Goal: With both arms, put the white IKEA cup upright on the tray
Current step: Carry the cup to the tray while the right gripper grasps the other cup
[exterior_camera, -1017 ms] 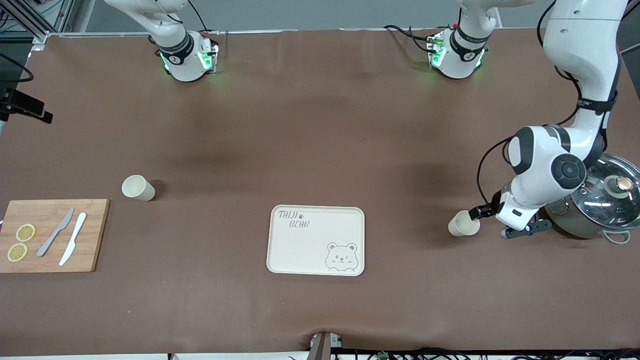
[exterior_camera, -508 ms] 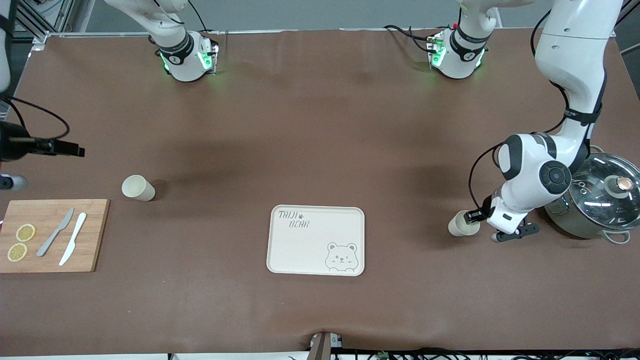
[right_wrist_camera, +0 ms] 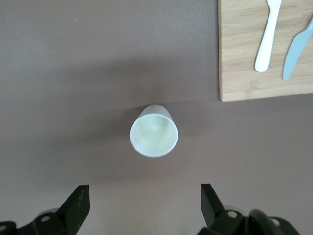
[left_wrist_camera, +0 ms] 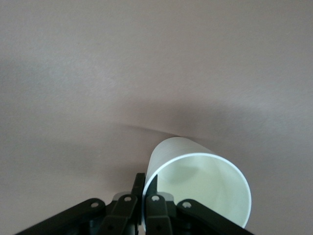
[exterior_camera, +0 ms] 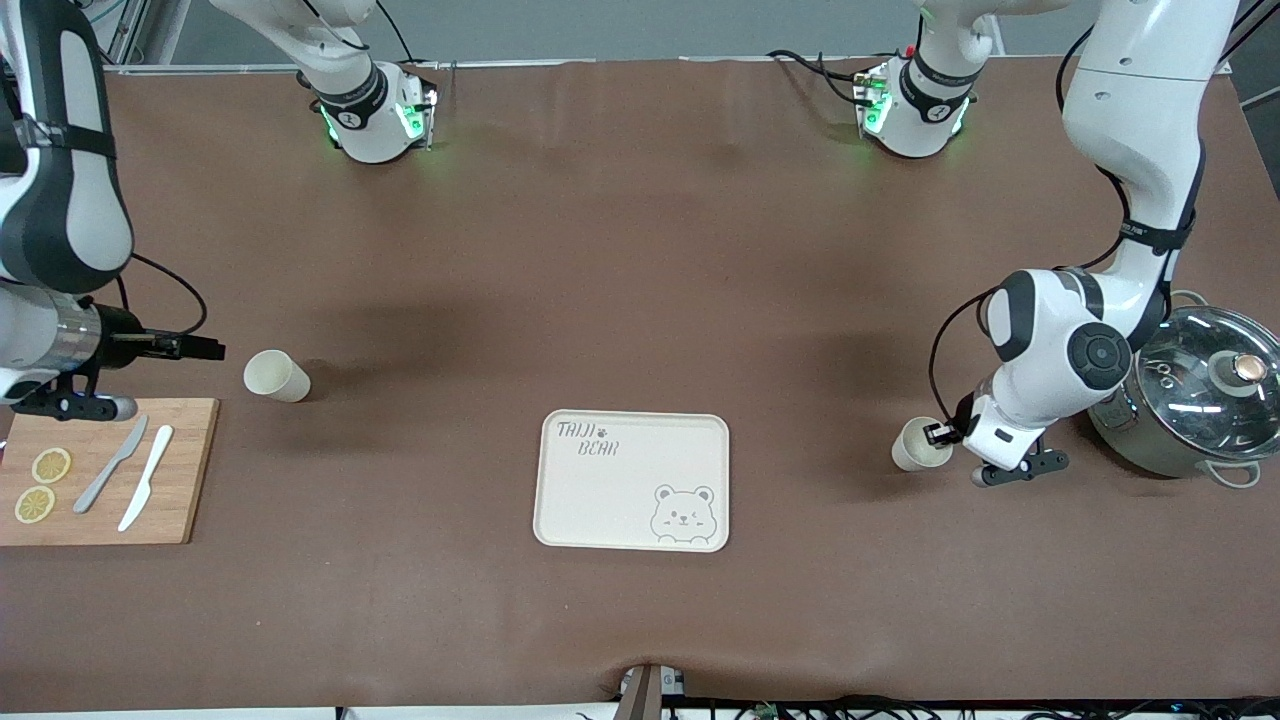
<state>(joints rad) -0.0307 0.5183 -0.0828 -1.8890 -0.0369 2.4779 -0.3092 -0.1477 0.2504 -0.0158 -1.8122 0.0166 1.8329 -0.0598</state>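
Observation:
Two white cups stand upright on the brown table. One cup (exterior_camera: 918, 446) stands toward the left arm's end. My left gripper (exterior_camera: 941, 433) is shut on its rim, one finger inside and one outside, as the left wrist view shows (gripper (left_wrist_camera: 145, 190), cup (left_wrist_camera: 200, 181)). The other cup (exterior_camera: 276, 377) stands toward the right arm's end, its mouth facing up. My right gripper (exterior_camera: 207, 349) is open and empty, a short way from the cup; the right wrist view shows gripper (right_wrist_camera: 144, 201) and cup (right_wrist_camera: 153, 132). The cream bear tray (exterior_camera: 632, 480) lies empty between the cups, nearer the front camera.
A steel pot with a glass lid (exterior_camera: 1196, 405) stands close beside the left arm's wrist. A wooden cutting board (exterior_camera: 180, 470) with two knives and lemon slices lies under the right arm's wrist; it also shows in the right wrist view (right_wrist_camera: 244, 54).
The right arm has swung in from the table's end, bringing its open gripper close to its cup. The left gripper has shifted slightly toward the tray with the cup's rim in it.

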